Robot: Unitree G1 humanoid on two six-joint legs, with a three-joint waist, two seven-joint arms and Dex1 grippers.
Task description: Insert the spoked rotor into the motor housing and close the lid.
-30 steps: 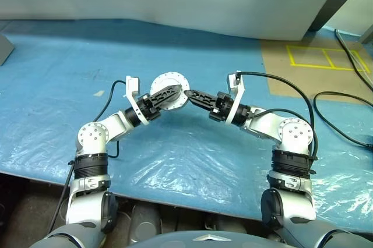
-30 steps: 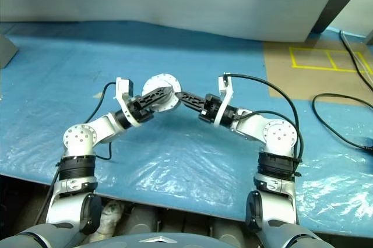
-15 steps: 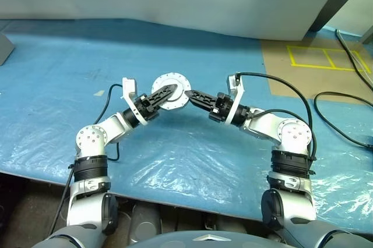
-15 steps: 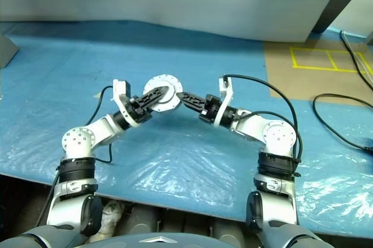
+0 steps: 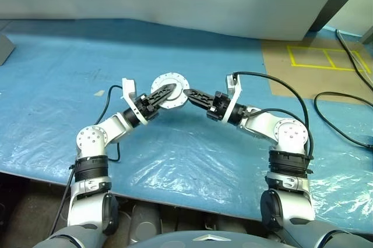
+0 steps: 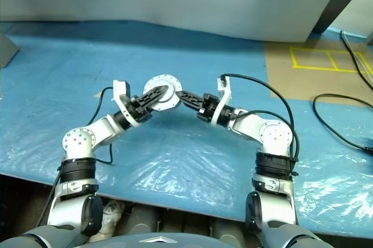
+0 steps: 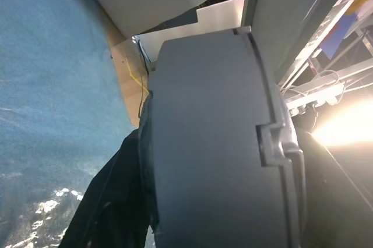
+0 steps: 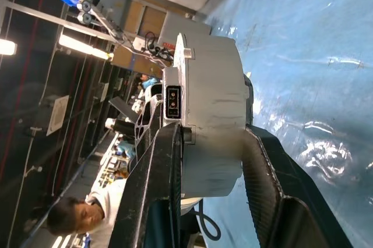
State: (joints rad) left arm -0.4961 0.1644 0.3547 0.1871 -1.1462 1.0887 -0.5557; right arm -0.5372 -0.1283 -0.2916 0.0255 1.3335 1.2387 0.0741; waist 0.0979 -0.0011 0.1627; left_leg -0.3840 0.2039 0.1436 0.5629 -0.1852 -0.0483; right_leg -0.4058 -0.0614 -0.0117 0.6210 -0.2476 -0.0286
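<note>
My left pincer (image 5: 166, 92) clamped on the left edge of the motor housing (image 5: 170, 90), housing raised above the blue-covered surface (image 5: 52, 79) at centre, my right pincer (image 5: 193, 94) gripping its right edge, yellow floor tape (image 5: 326, 59) far right

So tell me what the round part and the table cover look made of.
Round part: seemingly metal, matte silver-grey; pale even sheen, small holes around its rim. Table cover: probably thin plastic sheeting, blue, glossy; wrinkles and white glare patches near the front edge.
</note>
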